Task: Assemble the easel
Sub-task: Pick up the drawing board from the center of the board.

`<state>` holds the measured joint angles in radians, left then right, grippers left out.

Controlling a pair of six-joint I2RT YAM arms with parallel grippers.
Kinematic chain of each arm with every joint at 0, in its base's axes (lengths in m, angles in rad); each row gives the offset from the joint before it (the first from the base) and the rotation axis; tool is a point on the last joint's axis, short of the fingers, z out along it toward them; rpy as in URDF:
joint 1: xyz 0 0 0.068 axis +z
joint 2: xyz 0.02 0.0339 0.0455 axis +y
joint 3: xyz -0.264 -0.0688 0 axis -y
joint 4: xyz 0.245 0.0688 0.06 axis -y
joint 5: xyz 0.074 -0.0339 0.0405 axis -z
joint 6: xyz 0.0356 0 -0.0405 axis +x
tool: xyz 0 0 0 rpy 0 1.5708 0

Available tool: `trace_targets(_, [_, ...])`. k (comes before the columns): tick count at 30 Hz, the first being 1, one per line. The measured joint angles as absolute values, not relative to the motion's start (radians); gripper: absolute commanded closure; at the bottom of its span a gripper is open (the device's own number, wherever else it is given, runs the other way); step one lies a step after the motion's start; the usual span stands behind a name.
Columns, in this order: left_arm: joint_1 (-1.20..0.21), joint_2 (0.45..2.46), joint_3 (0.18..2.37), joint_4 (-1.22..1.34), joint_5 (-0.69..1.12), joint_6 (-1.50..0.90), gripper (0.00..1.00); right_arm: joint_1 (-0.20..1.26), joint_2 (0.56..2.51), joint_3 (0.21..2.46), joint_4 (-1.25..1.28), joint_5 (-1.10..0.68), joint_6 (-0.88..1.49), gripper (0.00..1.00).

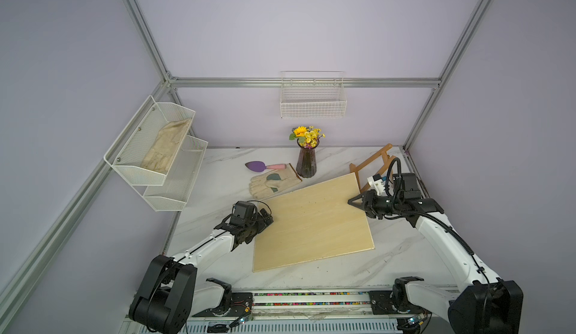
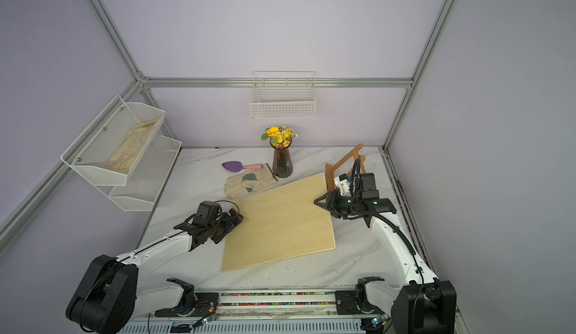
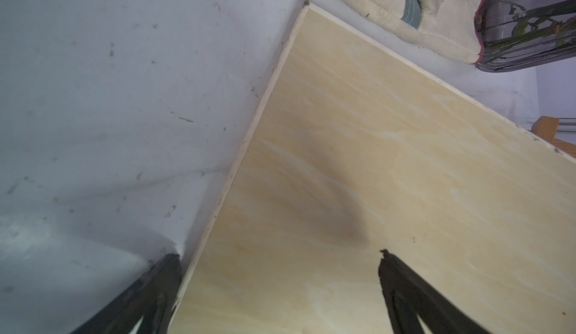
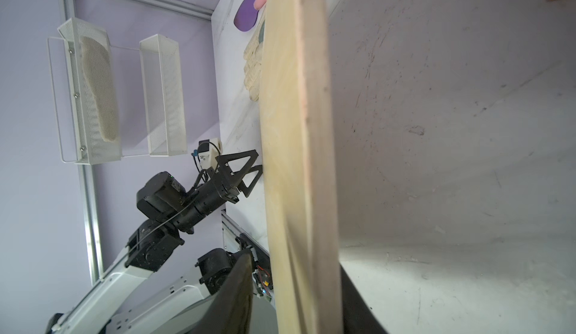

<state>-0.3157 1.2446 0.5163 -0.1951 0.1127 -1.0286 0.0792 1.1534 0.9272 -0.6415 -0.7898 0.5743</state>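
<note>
On the board's [image 1: 311, 226] right edge, the right gripper [image 1: 353, 201] clamps.

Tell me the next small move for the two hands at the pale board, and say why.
Probably the left hand should close on the board. Its jaws stand wide open astride the board's edge, while the right hand already has the opposite edge between its fingers, as the right wrist view shows. A grip on both sides would likely allow a level lift toward the easel standing behind.
</note>
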Motion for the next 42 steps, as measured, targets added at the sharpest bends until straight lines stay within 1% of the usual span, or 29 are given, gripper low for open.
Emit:
trace_targets(4, [-0.316,1.245,0.516,-0.195,0.113,-1.029,0.0,0.079,1.155,0.939,-0.663,-0.773,0.546,0.74])
trace_targets(6, [-0.316,1.245,0.516,-0.195,0.114,-1.029,0.0,0.079,1.155,0.945,-0.67,-0.767,0.536,0.8])
trace_targets(9, [-0.316,1.245,0.518,-0.197,0.115,-1.029,0.0,0.079,1.153,0.951,-0.669,-0.779,0.524,0.86])
trace_targets(15, [-0.316,1.243,0.521,-0.204,0.12,-1.028,0.0,0.094,1.143,0.976,-0.667,-0.793,0.546,0.93])
trace_targets(17, [-0.316,1.243,0.525,-0.211,0.121,-1.028,0.0,0.101,1.141,0.982,-0.665,-0.786,0.555,0.93])
trace_targets(22, [-0.316,1.231,0.559,-0.236,0.122,-1.02,0.0,0.12,1.111,0.987,-0.649,-0.762,0.586,1.0])
trace_targets(32, [-0.316,1.097,0.654,-0.345,0.088,-0.952,0.0,0.176,1.065,0.997,-0.598,-0.674,0.633,1.0])
trace_targets(42, [-0.316,0.999,0.767,-0.466,0.044,-0.846,0.0,0.317,1.037,0.981,-0.365,-0.564,0.641,1.0])
